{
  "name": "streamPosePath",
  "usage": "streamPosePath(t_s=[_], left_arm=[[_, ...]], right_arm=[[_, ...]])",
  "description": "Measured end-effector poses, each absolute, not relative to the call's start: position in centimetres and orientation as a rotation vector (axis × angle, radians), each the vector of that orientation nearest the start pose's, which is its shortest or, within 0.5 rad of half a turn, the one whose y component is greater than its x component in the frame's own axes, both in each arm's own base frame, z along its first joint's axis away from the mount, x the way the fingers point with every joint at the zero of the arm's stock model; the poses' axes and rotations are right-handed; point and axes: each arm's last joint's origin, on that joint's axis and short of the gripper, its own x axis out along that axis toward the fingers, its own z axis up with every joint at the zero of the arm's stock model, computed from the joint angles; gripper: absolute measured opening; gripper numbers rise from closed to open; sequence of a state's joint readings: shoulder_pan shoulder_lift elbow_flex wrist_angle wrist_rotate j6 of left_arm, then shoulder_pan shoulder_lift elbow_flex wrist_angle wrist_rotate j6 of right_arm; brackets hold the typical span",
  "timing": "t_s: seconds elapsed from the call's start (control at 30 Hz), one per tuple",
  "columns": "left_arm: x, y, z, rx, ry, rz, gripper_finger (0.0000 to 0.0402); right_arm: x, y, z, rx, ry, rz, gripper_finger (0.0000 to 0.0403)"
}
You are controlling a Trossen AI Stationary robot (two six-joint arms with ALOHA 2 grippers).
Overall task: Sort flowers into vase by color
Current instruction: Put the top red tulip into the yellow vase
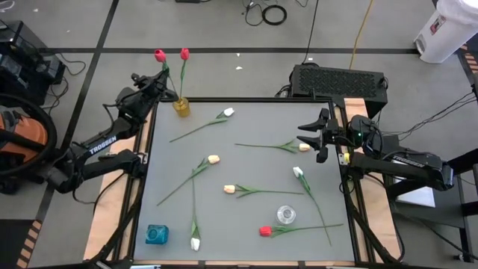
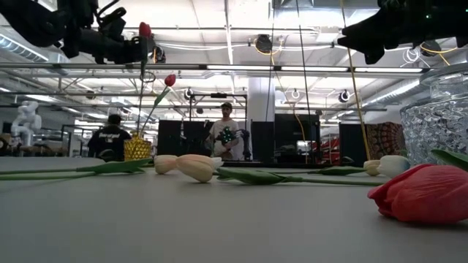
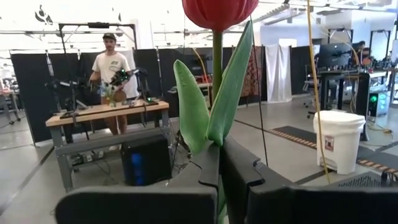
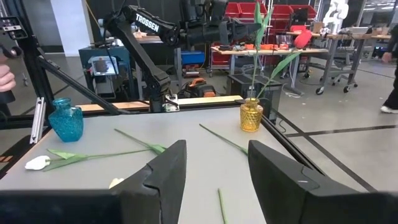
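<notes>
The left gripper [image 1: 161, 81] has its jaws clamped on an upright red flower [image 1: 160, 56], stem down over the yellow vase [image 1: 181, 107]; that vase holds another red flower [image 1: 184, 54]. The right gripper [image 1: 308, 135] hovers with jaws apart; seven flowers [image 1: 200, 170] lie flat on the surface [image 1: 254, 217].

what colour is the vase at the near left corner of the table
Blue, a teal-tinted glass vase; it shows best in the right wrist view.

Grey floor [image 1: 224, 30] with black tape lines, cables, coiled cord [image 1: 274, 13]. White bin [image 3: 339, 140] far right. Black partitions [image 3: 37, 93], wooden workbench [image 3: 106, 113], person [image 3: 111, 68] standing behind it. Open ceiling, bright strip lights [image 2: 241, 69].
</notes>
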State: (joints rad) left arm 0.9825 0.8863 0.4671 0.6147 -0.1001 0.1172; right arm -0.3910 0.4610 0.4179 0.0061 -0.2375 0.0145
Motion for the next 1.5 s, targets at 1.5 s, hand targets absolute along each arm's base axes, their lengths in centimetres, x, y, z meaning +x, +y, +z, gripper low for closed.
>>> streamPosePath(t_s=[1.5], left_arm=[[11.1, 17.1, 26.7, 0.134, -0.014, 1.078, 0.0012]], right_arm=[[12.0, -4.2, 26.3, 0.032, 0.073, -0.149, 0.0164]])
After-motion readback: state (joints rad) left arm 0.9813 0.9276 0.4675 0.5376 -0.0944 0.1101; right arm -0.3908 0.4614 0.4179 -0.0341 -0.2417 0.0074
